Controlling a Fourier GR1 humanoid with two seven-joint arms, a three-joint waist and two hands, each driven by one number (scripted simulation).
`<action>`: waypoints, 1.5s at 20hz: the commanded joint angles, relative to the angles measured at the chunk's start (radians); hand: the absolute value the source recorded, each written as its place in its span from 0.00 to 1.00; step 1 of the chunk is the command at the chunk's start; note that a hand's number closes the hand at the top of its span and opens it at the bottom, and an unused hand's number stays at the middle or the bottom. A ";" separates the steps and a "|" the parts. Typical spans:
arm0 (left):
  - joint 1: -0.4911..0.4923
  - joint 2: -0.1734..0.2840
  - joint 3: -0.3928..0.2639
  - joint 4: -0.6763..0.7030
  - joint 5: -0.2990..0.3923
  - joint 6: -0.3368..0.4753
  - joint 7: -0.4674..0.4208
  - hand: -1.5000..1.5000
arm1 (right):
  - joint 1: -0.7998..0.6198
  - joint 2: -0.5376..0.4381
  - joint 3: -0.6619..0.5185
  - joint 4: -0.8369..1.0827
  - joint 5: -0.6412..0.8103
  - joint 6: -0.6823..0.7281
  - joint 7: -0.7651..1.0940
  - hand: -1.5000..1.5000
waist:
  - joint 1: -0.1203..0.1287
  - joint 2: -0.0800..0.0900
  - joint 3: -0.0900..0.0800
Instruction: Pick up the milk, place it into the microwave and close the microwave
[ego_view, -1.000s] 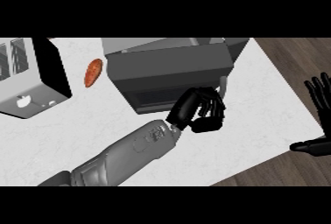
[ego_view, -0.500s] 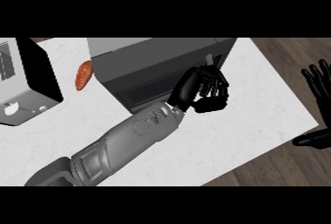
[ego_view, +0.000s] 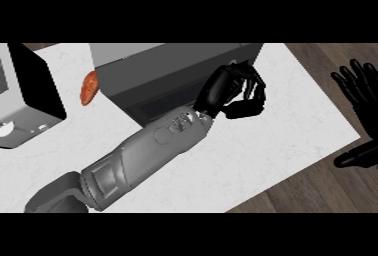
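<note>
Left hand (ego_view: 235, 95): fingers curled against the microwave (ego_view: 170, 75) front, holding nothing I can make out. Right hand (ego_view: 360, 95): spread, resting at the right edge. Milk: not visible to me. Risk: curled fingers may slip off, leaving the door ajar.

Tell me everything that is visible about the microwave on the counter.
The microwave is a dark grey box with a lighter grey top, standing toward the back of the white counter, turned at a slant. Its front face carries a darker window panel, and the door looks shut or almost shut. The left hand, fingers curled, is at its front right corner. An orange object lies just to its left. No milk shows.
</note>
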 joint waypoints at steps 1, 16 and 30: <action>-0.040 -0.029 0.006 0.041 0.020 -0.003 -0.004 1.00 | -0.031 -0.031 0.037 -0.038 0.014 0.102 -0.028 1.00 | -0.005 0.010 0.001; -0.071 -0.028 0.005 0.057 0.070 0.016 -0.009 1.00 | -0.058 -0.041 0.186 -0.281 -0.004 0.177 0.045 1.00 | -0.043 -0.001 0.005; -0.046 -0.027 0.005 0.046 0.086 0.079 -0.028 1.00 | -0.022 -0.058 0.228 -0.420 -0.042 0.161 0.103 1.00 | -0.082 0.003 0.006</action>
